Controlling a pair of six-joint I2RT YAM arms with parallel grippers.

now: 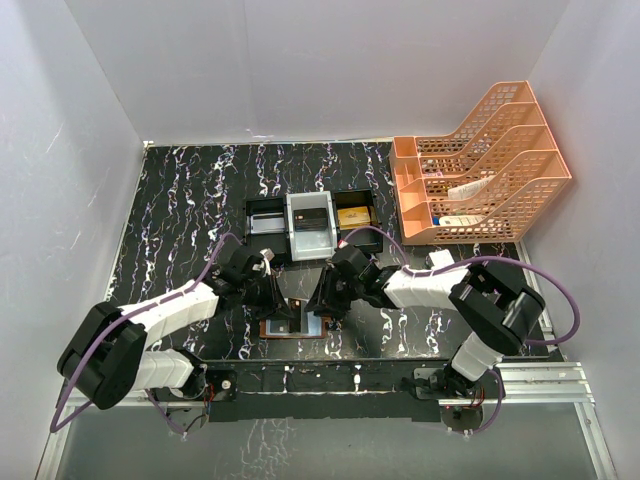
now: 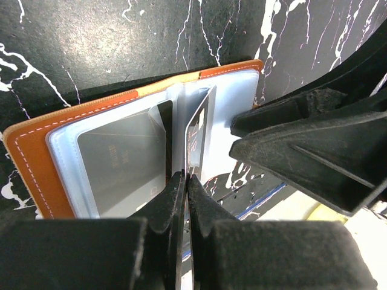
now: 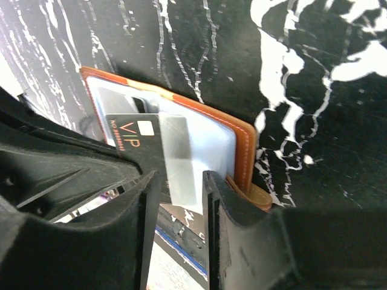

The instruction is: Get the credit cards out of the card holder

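The brown card holder (image 1: 276,331) lies spread open on the black marbled table near the front edge, pale pockets up (image 2: 36,157) (image 3: 245,148). My left gripper (image 1: 278,300) (image 2: 186,176) is shut on a credit card (image 2: 197,130) that stands on edge above the holder's middle; in the right wrist view it is a dark card marked VIP (image 3: 134,134). A grey card (image 2: 121,163) sits in the left pocket. My right gripper (image 1: 322,303) (image 3: 178,176) is open, its jaws either side of a pale leaf (image 3: 181,160) at the holder's right half, beside the clasp tab (image 3: 261,196).
A black-and-white compartment tray (image 1: 268,215) with a gold block (image 1: 352,216) stands behind the holder. An orange mesh file rack (image 1: 480,170) stands at the back right. A white box (image 1: 440,260) lies by the right arm. The two grippers are close together.
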